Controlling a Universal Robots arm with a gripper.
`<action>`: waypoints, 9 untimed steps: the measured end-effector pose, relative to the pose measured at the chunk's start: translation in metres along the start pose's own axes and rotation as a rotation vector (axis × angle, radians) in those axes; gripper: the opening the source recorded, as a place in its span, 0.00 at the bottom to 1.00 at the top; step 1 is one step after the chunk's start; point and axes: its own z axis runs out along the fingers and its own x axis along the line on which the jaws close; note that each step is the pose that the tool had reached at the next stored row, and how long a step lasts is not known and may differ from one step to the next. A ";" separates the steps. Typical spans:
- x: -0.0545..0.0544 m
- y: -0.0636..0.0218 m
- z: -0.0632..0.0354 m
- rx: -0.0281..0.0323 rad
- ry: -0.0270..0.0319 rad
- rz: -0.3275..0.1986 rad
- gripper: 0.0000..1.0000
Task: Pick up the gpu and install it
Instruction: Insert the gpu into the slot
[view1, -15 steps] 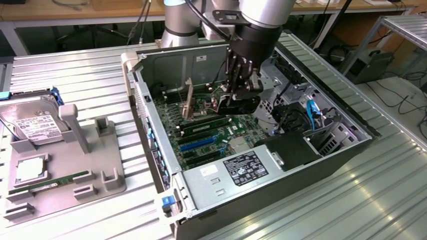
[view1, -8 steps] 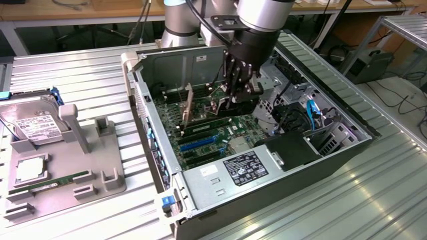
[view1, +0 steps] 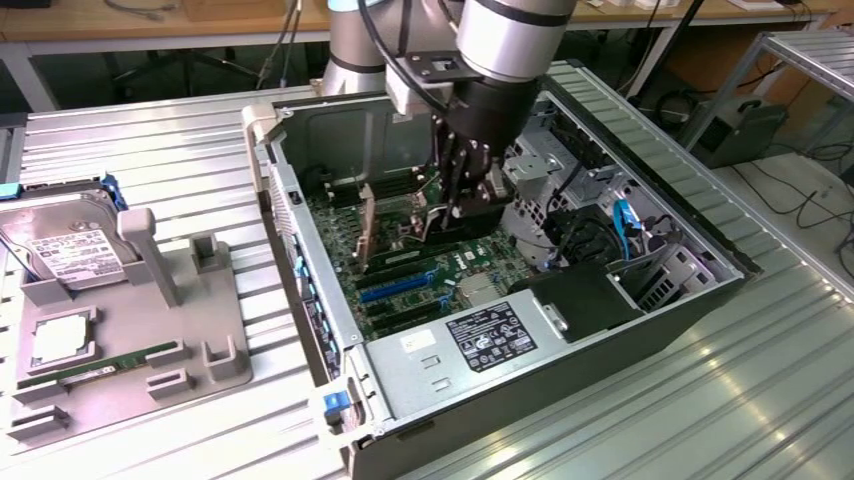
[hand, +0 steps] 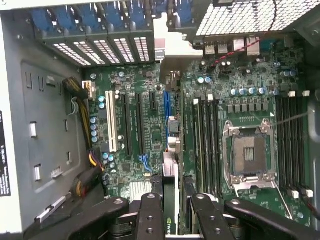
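Inside the open computer case (view1: 574, 390), one gripper (view1: 457, 205) clamps one gpu (hand: 170, 192).
Nearest sits one labelled power supply (view1: 487, 338); farther in, the card hangs edge-down over the motherboard (hand: 145, 125), in line with its one long blue slot (hand: 166, 107). At the exterior view's left, one tray (view1: 200, 370) carries one hard drive (view1: 67, 250) and one memory stick (view1: 100, 365).

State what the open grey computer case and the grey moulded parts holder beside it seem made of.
The open grey computer case looks like sheet metal: thin folded panels, punched slots, dull silver sheen. The grey moulded parts holder looks like matte plastic, possibly printed: thick rounded posts, no gleam.
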 end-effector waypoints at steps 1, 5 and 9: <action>0.000 0.0025 0.0013 0.0006 0.0000 0.000 0.26; 0.001 0.0131 0.0069 0.0025 -0.0001 -0.001 0.26; 0.004 0.0250 0.0134 0.0043 -0.0006 -0.003 0.26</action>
